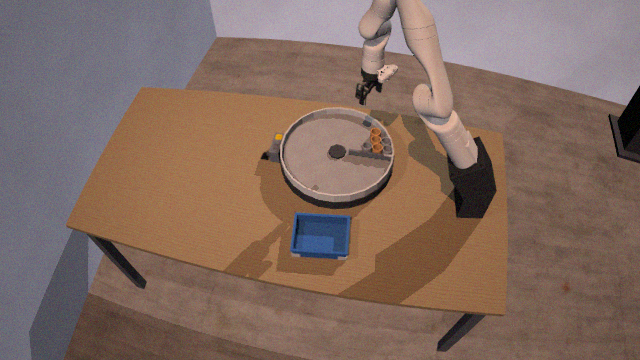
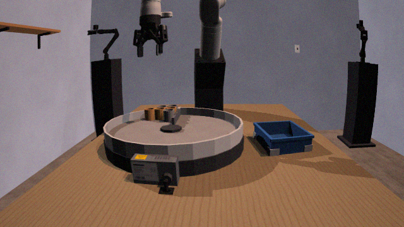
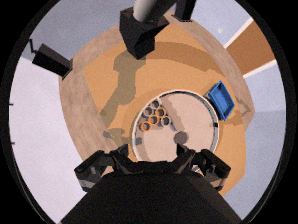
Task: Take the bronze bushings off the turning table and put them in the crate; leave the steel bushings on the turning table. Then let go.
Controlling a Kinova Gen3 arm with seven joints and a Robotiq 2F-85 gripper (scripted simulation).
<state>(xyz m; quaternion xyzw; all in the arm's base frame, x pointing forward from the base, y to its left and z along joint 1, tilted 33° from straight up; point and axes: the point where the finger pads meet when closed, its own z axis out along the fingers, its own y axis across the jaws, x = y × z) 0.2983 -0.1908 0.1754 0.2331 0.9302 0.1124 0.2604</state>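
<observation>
The round turning table with a raised rim stands on the wooden table. Three bronze bushings stand upright in a cluster near its right rim, beside a radial bar. Grey steel bushings stand close around them. The cluster also shows in the exterior view and in the wrist view. My gripper is open and empty, high above the table's far rim; it also shows in the exterior view. The blue crate stands empty in front of the turning table.
A grey control box with a yellow label sits against the turning table's left side. The arm's black base stands at the table's right. Dark camera stands stand behind the table.
</observation>
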